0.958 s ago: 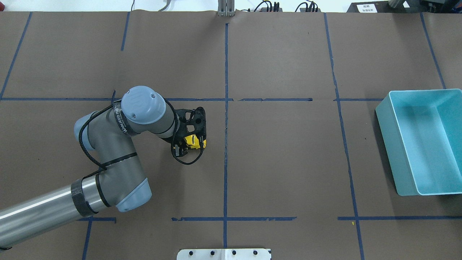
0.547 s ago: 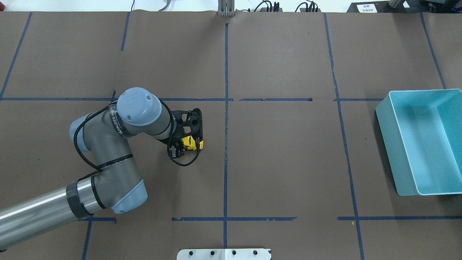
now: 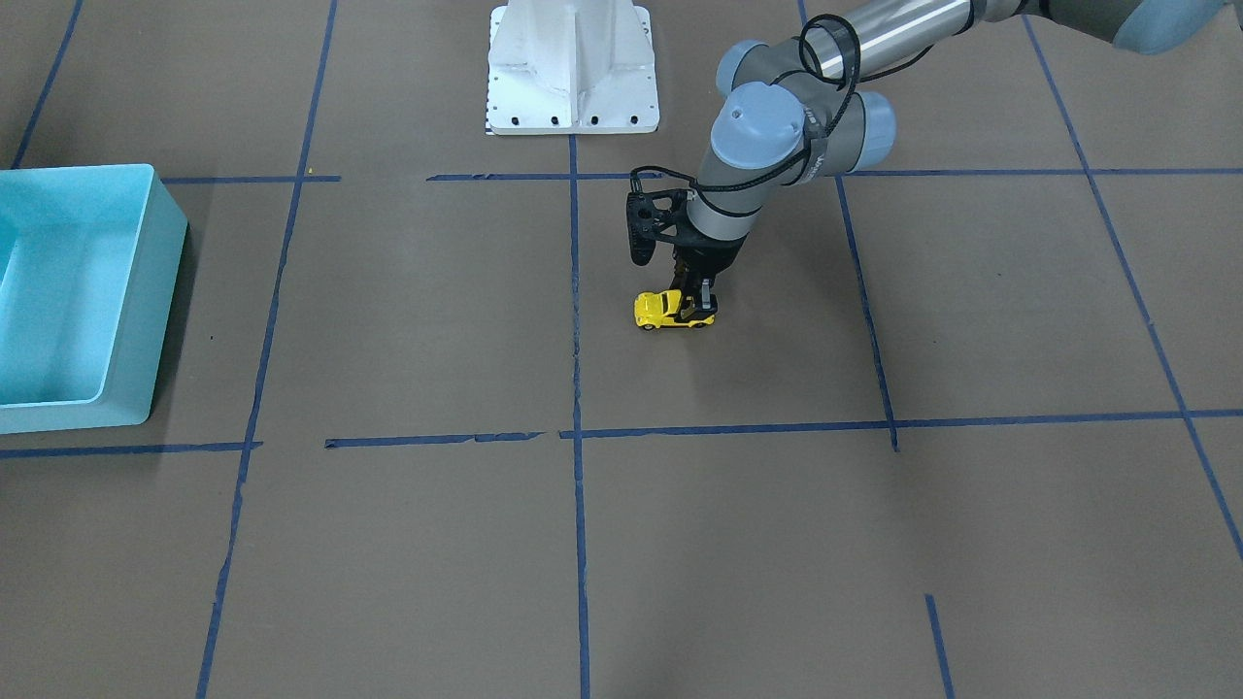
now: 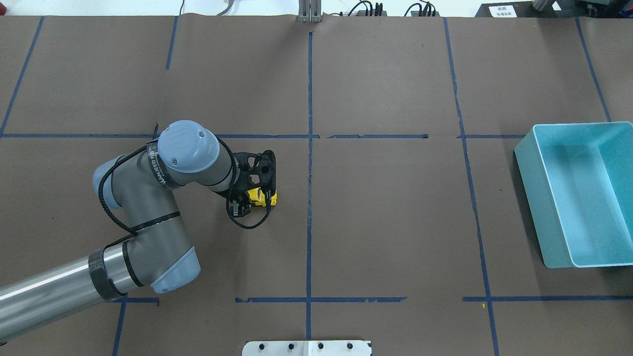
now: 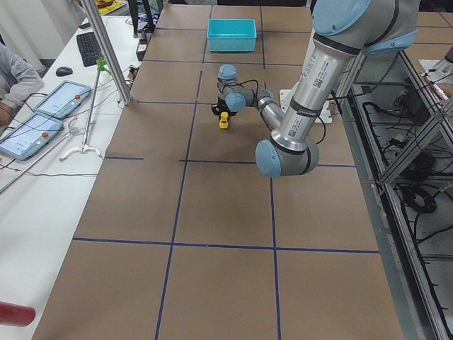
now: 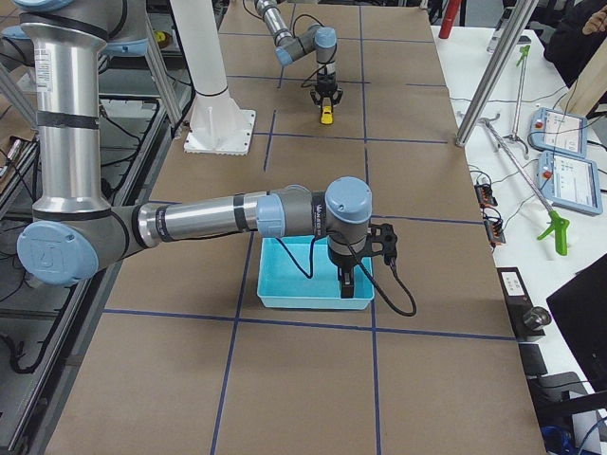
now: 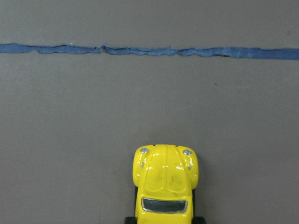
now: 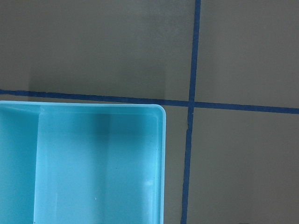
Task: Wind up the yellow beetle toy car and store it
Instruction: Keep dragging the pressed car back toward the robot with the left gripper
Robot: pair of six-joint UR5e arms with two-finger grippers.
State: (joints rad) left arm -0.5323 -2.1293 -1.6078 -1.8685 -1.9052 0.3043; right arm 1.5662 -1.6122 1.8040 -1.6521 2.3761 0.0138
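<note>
The yellow beetle toy car [image 3: 665, 309] stands on its wheels on the brown table, left of the centre tape line in the overhead view [image 4: 260, 196]. My left gripper [image 3: 701, 303] points down and is shut on the car's rear. The left wrist view shows the car's hood and windscreen [image 7: 166, 179], and the fingertips at the bottom edge. The light blue bin [image 4: 524, 158] stands at the right edge. My right gripper [image 6: 346, 282] hangs over the bin's near wall in the exterior right view; it is open.
Blue tape lines [image 4: 309, 163] divide the brown table cover. The robot's white base plate [image 3: 573, 68] is at the table's near edge. The bin's corner [image 8: 161, 140] fills the lower left of the right wrist view.
My left gripper has moved a little to the left in the overhead view, dragging the car backward along the table. The bin has not moved.
</note>
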